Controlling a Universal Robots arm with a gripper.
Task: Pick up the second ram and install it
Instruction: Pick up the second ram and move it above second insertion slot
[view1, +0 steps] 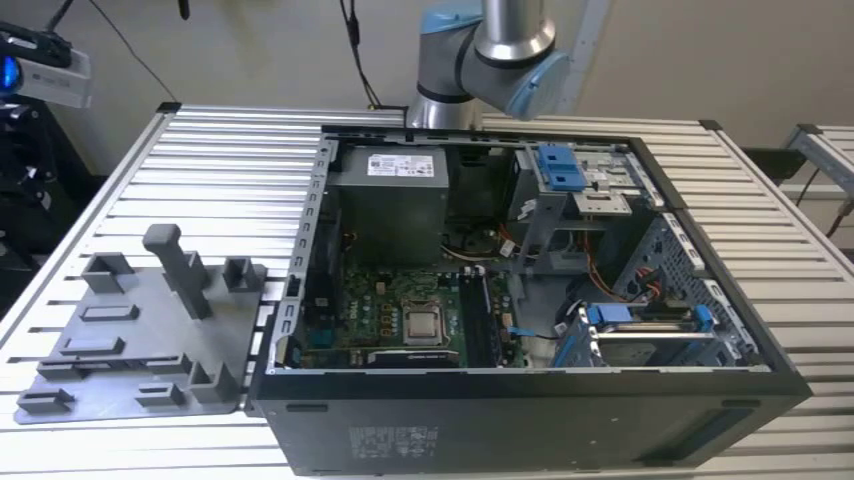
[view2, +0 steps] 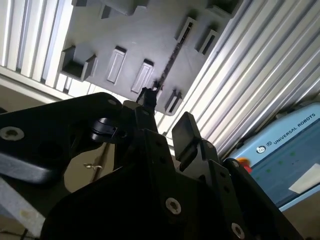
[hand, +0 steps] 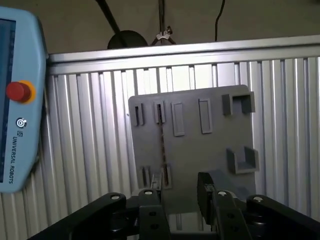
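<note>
First wrist view: pincer (hand: 177, 192) part open, second ram (hand: 162, 145) (edge-on) in plate (hand: 210, 150); exterior view: computer case (view1: 534, 410).

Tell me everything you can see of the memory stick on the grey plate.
The memory stick appears edge-on in both wrist views: a thin, dark strip, straight, standing on its long edge across the grey plastic plate. Each end sits in a slotted grey holder. The hand hangs open over one end, not gripping it.
</note>
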